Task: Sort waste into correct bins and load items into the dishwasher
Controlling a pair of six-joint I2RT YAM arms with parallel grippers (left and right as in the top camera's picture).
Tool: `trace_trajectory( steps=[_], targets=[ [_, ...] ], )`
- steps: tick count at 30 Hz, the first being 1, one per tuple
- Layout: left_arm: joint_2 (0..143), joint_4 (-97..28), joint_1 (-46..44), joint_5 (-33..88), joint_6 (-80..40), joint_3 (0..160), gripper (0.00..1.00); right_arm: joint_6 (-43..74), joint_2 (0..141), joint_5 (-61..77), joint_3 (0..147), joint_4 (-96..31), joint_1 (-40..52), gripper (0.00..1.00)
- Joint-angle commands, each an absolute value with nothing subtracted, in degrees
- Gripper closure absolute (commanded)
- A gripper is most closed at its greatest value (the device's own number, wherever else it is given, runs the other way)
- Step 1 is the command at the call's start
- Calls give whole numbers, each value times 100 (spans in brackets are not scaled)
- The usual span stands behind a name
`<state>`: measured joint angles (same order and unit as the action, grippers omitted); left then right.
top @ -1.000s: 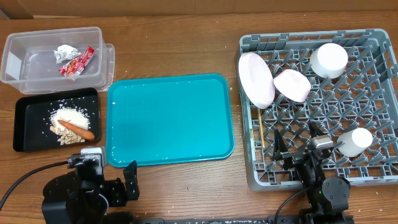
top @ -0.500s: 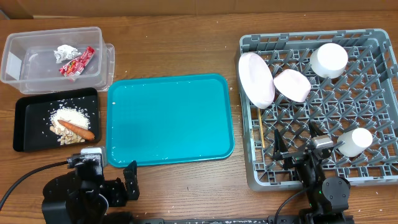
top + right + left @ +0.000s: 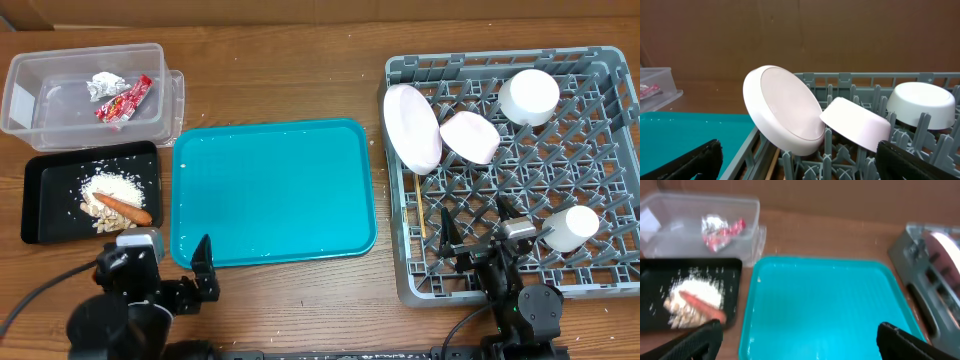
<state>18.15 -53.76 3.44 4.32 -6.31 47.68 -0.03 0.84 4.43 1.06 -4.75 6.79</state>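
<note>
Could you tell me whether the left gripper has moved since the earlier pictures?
Yes; the left gripper has moved forward, closer to the teal tray's near edge.

Items you cannot read in full:
- Left wrist view: blurred throughout; grey rack [image 3: 932, 280] cut by the right edge, black tray [image 3: 650, 287] by the left.
- Overhead: chopsticks [image 3: 420, 215] partly hidden under plate [image 3: 412, 125]; wrapper [image 3: 125, 100] print too small.

The clear tub [image 3: 20, 100] at the table's far-left corner held crumpled paper [image 3: 104, 84] and a red wrapper [image 3: 127, 100]. The black tray [image 3: 45, 195] just nearer held rice crumbs [image 3: 108, 185] and a carrot [image 3: 122, 208]. The grey rack [image 3: 590, 160] at the right edge carried a tilted plate [image 3: 412, 125], bowls [image 3: 470, 137] and a cup [image 3: 570, 227].
</note>
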Motion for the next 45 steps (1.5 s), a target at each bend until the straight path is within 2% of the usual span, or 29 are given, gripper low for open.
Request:
trace_trajectory(
  steps=[1,8,21,28,45],
  targets=[
    [1186,-4731,342,178,-1282,3787,0,-23,16,388,47,-458,663,0],
    [45,-2842,342,235,-1721,1925,0,-21,16,390,47,-458,663,0],
    [19,58,333,475,-1273,8,0,-23,16,388,47,-458,663,0],
    [19,-320,329,1365,399,27,0,-21,16,388,47,-458,663,0],
    [21,-314,333,1313,279,27,0,-21,16,388,47,-458,663,0]
  ],
)
